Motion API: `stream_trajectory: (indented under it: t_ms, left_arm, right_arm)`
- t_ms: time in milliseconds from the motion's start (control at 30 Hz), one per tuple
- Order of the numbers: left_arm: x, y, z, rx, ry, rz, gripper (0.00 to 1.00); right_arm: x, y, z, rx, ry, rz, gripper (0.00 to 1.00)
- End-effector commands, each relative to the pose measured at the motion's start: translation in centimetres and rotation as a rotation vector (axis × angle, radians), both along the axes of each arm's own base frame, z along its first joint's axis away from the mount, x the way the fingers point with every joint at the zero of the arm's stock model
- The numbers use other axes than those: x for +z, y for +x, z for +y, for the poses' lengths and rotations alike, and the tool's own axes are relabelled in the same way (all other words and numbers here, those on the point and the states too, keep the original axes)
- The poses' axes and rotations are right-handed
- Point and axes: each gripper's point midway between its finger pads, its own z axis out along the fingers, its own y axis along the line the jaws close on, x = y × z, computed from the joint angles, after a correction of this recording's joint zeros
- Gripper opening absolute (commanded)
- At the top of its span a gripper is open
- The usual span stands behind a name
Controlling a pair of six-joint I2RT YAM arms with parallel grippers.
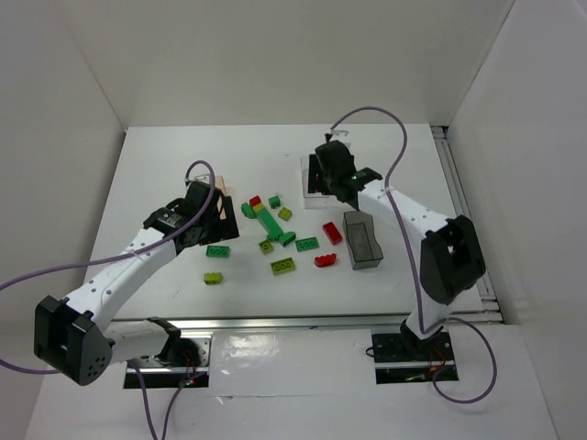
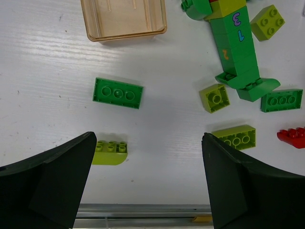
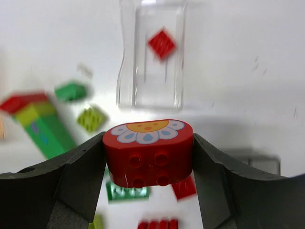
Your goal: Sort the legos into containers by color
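While the right gripper hangs up in the air close to the clear box, its two dark fingers pinch a red flower brick from both sides. That brick has round ends and a flower picture on its top. The clear box sits just ahead of the gripper, at the far right of the pile, and one small red brick lies inside it. The dark grey box sits on the right too, but nearer than the clear one.

The left gripper is spread wide and holds nothing. It hangs over the white table at the left side of the pile. The tan wood box is just past it on the far side. Between the tan box and the gripper lies a dark green brick with three rings on it, apart from the others. A rounded lime brick lies nearer, right beside the gripper's left finger in the wrist view.

More legos lie loose to the right. A long green bar has numbers on it. Near its end lie a lime square and a wider lime brick. Farther right are another green brick and a red brick at the edge. One more lime piece lies just beside the bar, toward its far end.
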Motion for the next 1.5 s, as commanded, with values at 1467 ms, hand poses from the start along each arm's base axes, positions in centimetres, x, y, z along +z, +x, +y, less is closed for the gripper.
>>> stream_trajectory:
  t_ms: [1467]
  left_arm:
    - [1.4, 0.6, -0.1, 0.024, -0.006, -0.019, 1.00]
  right_arm:
    - [-9.4, -8.3, -2.2, 0.025, -0.066, 0.182, 0.77]
